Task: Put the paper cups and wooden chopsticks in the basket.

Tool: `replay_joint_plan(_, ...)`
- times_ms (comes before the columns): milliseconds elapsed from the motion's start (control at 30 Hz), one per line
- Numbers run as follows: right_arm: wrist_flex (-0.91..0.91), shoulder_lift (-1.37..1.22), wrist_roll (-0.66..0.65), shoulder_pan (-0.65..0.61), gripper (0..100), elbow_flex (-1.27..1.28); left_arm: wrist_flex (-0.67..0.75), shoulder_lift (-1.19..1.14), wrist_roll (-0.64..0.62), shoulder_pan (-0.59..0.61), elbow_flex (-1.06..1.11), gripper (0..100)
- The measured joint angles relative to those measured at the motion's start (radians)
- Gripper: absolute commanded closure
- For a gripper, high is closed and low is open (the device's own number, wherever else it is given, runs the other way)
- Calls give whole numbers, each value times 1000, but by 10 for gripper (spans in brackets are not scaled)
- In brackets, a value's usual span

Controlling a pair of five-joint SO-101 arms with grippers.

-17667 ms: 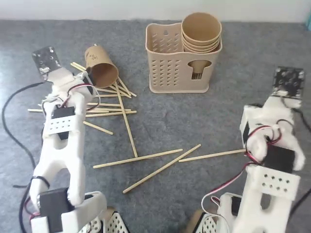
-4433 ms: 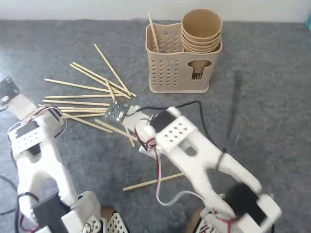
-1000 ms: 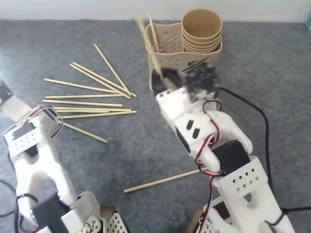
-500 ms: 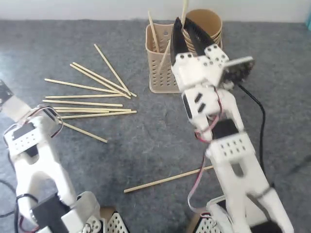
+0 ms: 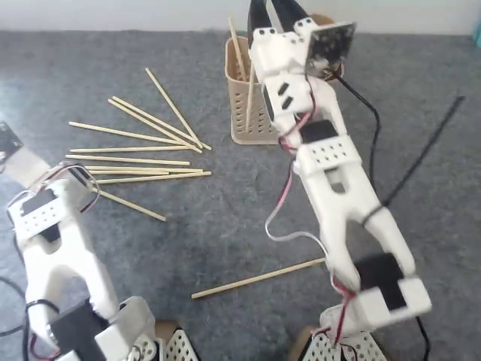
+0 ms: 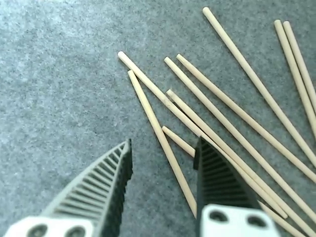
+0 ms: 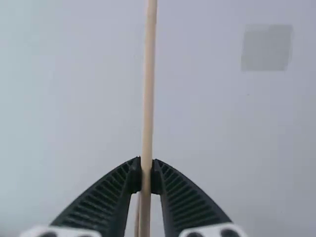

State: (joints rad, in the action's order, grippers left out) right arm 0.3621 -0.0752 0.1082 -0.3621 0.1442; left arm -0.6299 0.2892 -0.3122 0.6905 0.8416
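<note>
- Right gripper (image 7: 145, 174) fingers clamped tight on one wooden chopstick (image 7: 148, 74), held over the basket (image 5: 237, 120)
- Left gripper (image 6: 163, 153) fingers apart, low over loose chopsticks (image 6: 158, 132) on grey mat (image 6: 59, 74)

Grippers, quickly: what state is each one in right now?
Left gripper: open, holding nothing.
Right gripper: closed on a wooden chopstick.

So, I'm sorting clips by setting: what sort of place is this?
Probably an indoor tabletop robot workbench: grey carpet-like table cover, plain pale wall, two white robot arms beside scattered wooden chopsticks.
</note>
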Motion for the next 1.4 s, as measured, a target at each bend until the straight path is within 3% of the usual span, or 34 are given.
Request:
replay_joint_plan(233,0,-189,0,23,980,-132,2,0,0,0,0,808)
replay_joint_plan(433,0,-210,0,17,864,-144,2,0,0,0,0,808)
replay_joint_plan(667,-28,-206,0,18,897,-144,2,0,0,-11,0,808)
replay_joint_plan(933,-433,86,38,17,897,-68,2,0,-3,-15,0,808)
replay_joint_plan(1200,-1062,497,98,17,901,-18,-8,0,-2,-80,8,806)
replay_joint_plan(1400,-1430,618,103,17,901,-18,-74,0,-6,-92,8,805)
